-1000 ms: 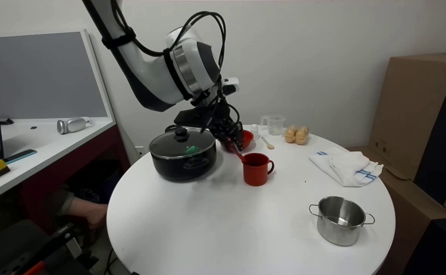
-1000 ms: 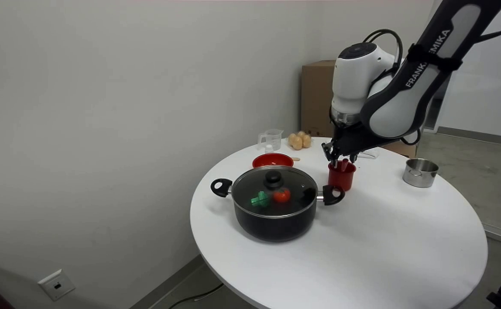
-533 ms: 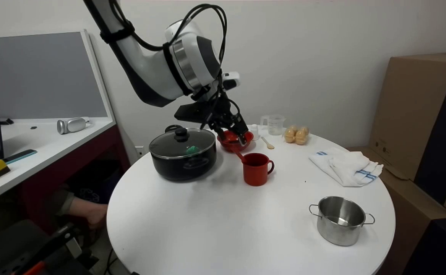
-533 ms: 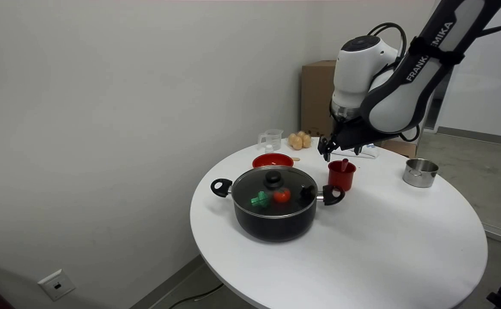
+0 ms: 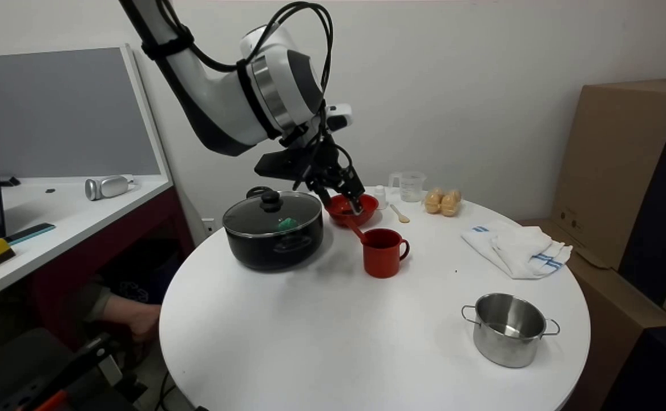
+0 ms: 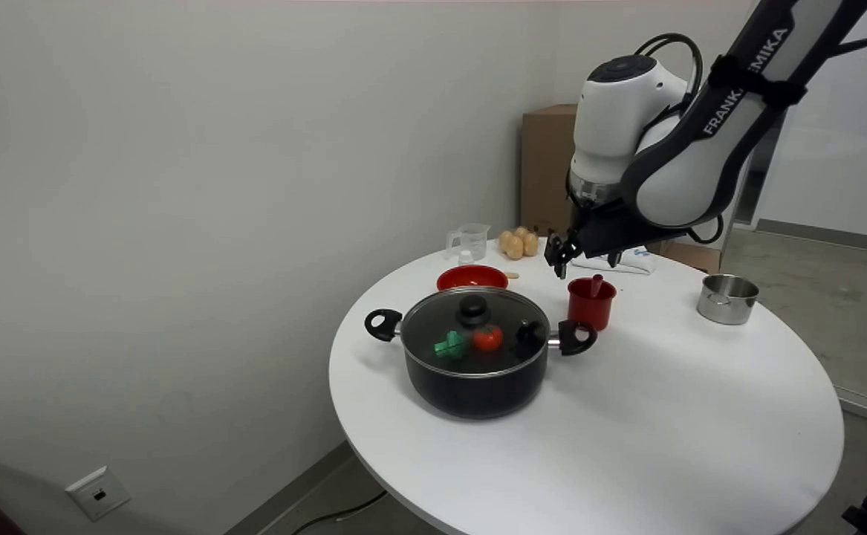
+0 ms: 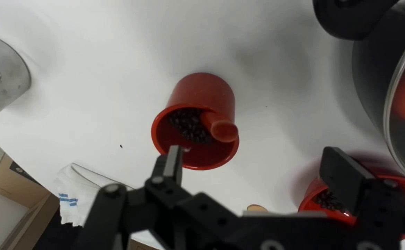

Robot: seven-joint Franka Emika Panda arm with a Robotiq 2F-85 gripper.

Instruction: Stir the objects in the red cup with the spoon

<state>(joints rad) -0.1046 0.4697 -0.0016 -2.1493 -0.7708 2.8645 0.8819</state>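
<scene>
Wrist view: spoon [image 7: 220,128] leaned in cup [image 7: 202,88], gripper [image 7: 253,151] spread apart

The cup stood at the centre of the frame, dark bits [image 7: 188,125] inside it. The spoon's handle tilted out past the rim, towards the right; its lower end was hidden. Across the bottom, the gripper's fingers were wide apart, one in front of the cup's lower rim, the other in front of the bowl [image 7: 306,204] at lower right. In both exterior views the gripper hung above the table [image 5: 310,342].

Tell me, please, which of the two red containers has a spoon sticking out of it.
The red cup: the spoon leans in it, handle above the rim. The wider, shallower red bowl shows no spoon sticking out.
</scene>
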